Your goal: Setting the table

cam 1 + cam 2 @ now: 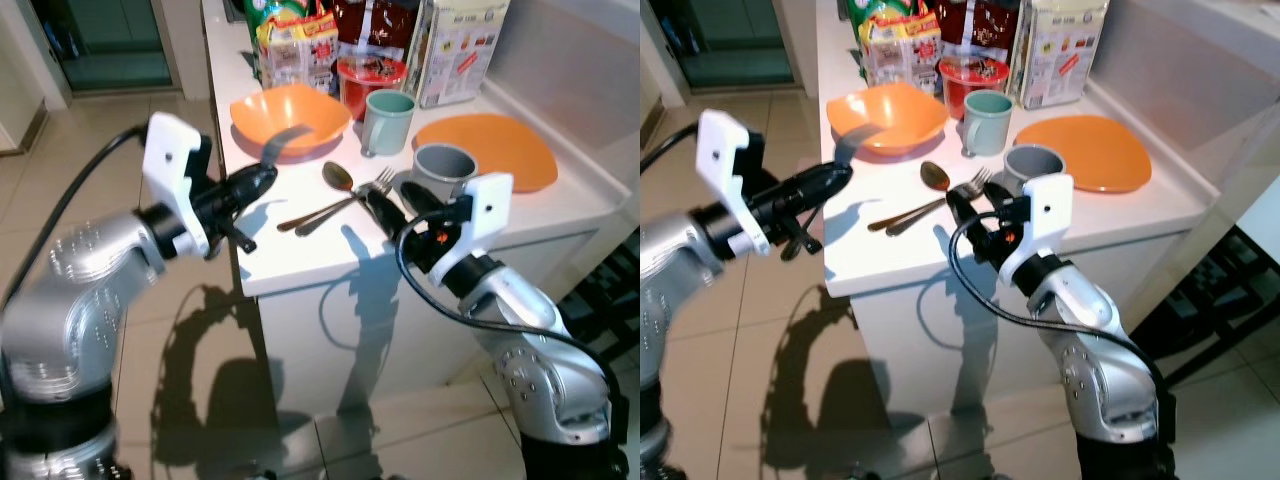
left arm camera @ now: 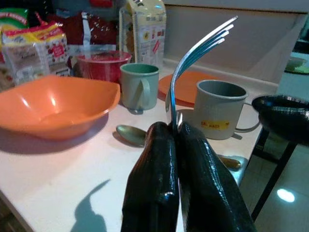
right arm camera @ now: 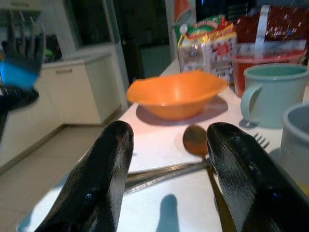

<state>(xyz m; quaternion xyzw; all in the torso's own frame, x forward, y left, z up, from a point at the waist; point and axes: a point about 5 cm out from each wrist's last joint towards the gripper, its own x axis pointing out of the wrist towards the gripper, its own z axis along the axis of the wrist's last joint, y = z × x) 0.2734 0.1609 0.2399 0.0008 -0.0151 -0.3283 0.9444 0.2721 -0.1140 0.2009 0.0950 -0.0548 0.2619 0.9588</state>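
The left gripper, off the white counter's left edge, clamps a curved steel fork, tines raised. The right gripper, fingers spread wide, hovers at the front edge over a brown-bowled spoon and second fork. The fork's handle runs toward the front-left corner, the spoon's toward the front-right, crossing between the right fingers; this gripper is nearer. Orange plastic bowl sits behind.
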